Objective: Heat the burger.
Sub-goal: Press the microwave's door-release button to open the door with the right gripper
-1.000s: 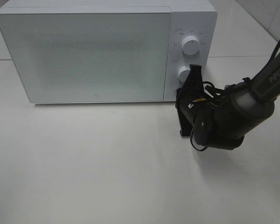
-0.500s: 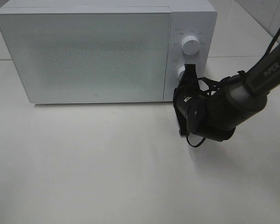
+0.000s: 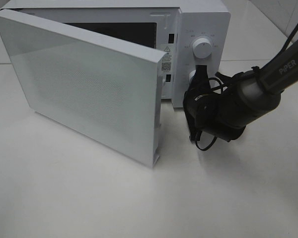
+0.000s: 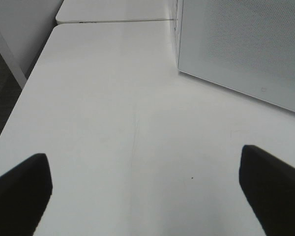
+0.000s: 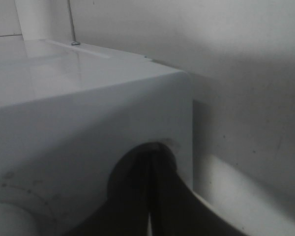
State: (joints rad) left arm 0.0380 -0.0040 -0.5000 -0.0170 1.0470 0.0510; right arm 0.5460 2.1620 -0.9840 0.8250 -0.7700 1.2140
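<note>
Right gripper (image 3: 199, 74): jaws together, tips against the lower knob (image 3: 192, 76) of the microwave (image 3: 206, 20). Its arm reaches in from the right, wrist bent, low over the table (image 3: 139, 198). The microwave door (image 3: 89, 84) stands swung open. Left gripper (image 4: 147, 189): jaws wide apart, holding nothing, above the table. Burger: not visible in any view.

My right arm (image 3: 268, 84) was dark grey-black with rounded tubular links and white "PiPER" lettering (image 3: 291, 67) on the forearm. Thin black cables (image 3: 206, 147) looped off the wrist. The right gripper (image 3: 200, 74) was black and slim. The left gripper (image 4: 145, 184) showed only matte black, blunt fingers (image 4: 19, 191).
</note>
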